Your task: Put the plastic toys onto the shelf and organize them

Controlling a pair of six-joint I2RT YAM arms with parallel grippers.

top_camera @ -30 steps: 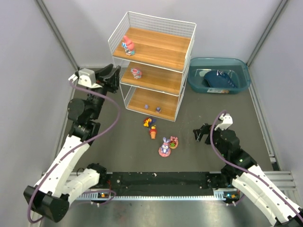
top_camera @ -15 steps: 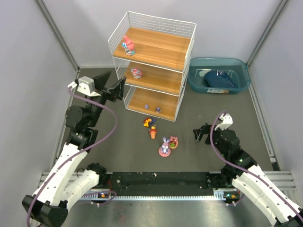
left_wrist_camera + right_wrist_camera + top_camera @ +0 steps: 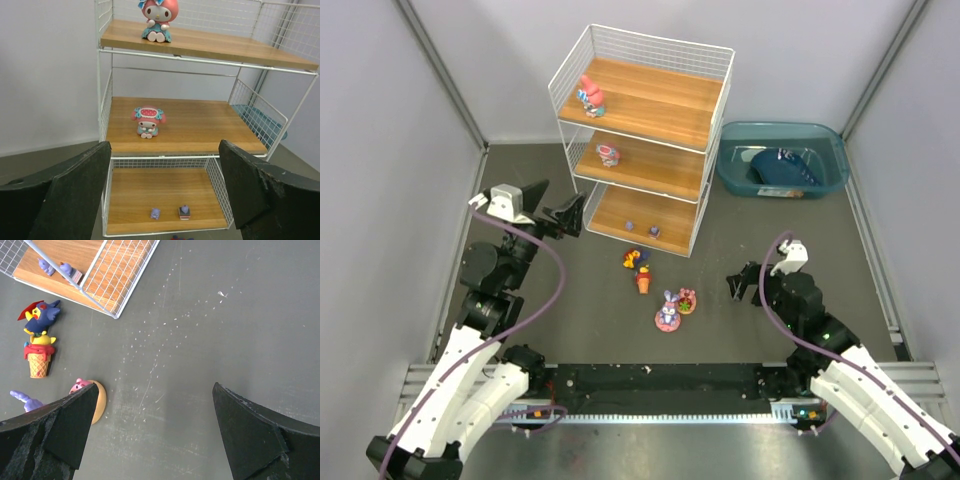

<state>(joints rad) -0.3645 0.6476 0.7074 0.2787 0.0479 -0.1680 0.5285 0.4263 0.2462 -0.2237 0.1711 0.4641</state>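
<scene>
— Toys (image 3: 665, 316), left to right: where does each sit?
— Four are on the shelf (image 3: 660, 100), two small purple ones on the bottom tier and two at the left end of their tiers. A pink figure (image 3: 590, 95) is on top and a capped figure (image 3: 608, 154) is on the middle tier. Four lie on the table (image 3: 590, 300) just in front of the shelf. They are a bird (image 3: 636, 259), a cone (image 3: 644, 281) just beside it, then a bunny (image 3: 668, 308) and a pink toy (image 3: 687, 299) side by side.

— And the grippers?
— The left gripper (image 3: 558, 203) is raised left of the shelf and faces it, fingers spread wide with nothing between them. The right gripper (image 3: 742, 280) hangs over bare table right of the toys, likewise parted and empty.

— What does each view add?
— The left wrist view alone shows the shelf front-on. The pink figure (image 3: 158, 17) and capped figure (image 3: 147, 120) face outward, and two purple pieces (image 3: 155, 213) stand on the bottom tier. The right wrist view alone resolves the bird (image 3: 42, 319) under a red umbrella, the cone (image 3: 38, 360) and the pink toy (image 3: 92, 395) on a round base. There the bunny (image 3: 27, 401) shows only as purple ears, and the shelf as one bottom corner. Only the top view holds both arms and the teal bin (image 3: 730, 172), which stands right of the shelf with a dark blue item (image 3: 780, 168) inside.
</scene>
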